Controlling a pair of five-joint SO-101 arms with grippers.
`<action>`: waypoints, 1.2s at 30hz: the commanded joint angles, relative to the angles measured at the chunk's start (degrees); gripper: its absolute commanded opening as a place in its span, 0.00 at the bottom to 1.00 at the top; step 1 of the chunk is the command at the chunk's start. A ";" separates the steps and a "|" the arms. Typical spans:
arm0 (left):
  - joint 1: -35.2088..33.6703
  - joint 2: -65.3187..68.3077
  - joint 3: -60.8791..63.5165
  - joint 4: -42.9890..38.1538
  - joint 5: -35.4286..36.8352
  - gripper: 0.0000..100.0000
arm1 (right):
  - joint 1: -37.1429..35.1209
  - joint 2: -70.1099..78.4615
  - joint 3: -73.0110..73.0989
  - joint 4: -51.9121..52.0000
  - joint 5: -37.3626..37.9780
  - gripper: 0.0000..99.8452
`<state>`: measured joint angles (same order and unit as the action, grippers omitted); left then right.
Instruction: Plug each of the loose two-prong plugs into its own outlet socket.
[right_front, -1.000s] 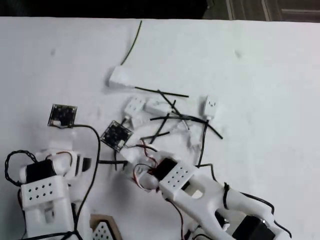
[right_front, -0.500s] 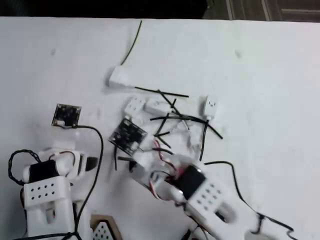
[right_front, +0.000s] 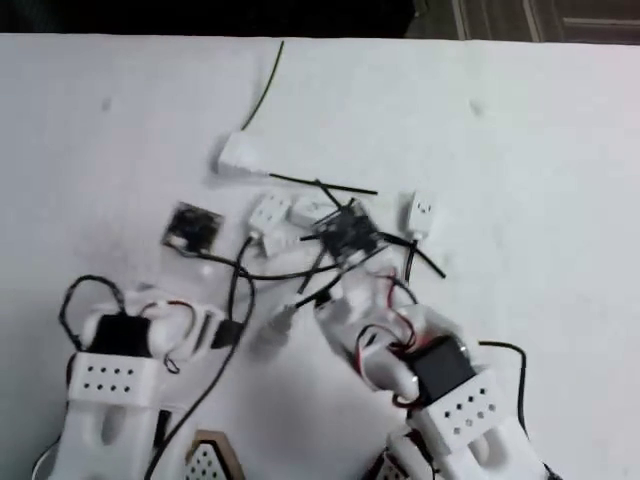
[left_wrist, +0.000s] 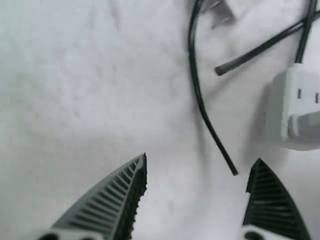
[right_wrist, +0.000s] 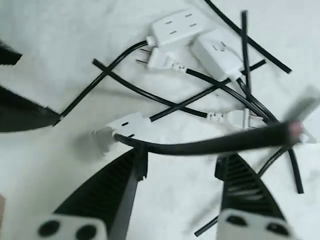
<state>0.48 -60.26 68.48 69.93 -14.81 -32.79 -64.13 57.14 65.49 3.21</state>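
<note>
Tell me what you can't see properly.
High view: the right arm's black square circuit board covers part of the black cord tangle.
Left wrist view: the white plastic outlet block is cut off by the edge.
Right wrist view: a thick black cord is blurred; its end is unclear.

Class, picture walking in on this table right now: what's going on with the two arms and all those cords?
Two robot arms work over tangled black cords on a white table. The left gripper hovers open above bare table near a loose cord end. The right gripper is open over the tangle, with a blurred cord crossing its fingers. A plug lies beside an outlet block, prongs showing. Nothing is gripped.
</note>
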 joint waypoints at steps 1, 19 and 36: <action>7.34 -0.57 -1.23 -0.18 0.79 0.32 | 4.62 -0.92 -2.46 0.22 -0.53 0.21; 22.20 -0.40 -0.53 -5.63 0.97 0.32 | 5.58 -16.13 -13.89 13.85 -0.44 0.21; 22.37 2.86 -2.02 -13.10 5.19 0.32 | 26.07 -15.78 -11.52 7.08 -0.44 0.21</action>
<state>22.11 -60.00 71.56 57.98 -11.65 -8.97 -80.04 44.66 75.69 3.03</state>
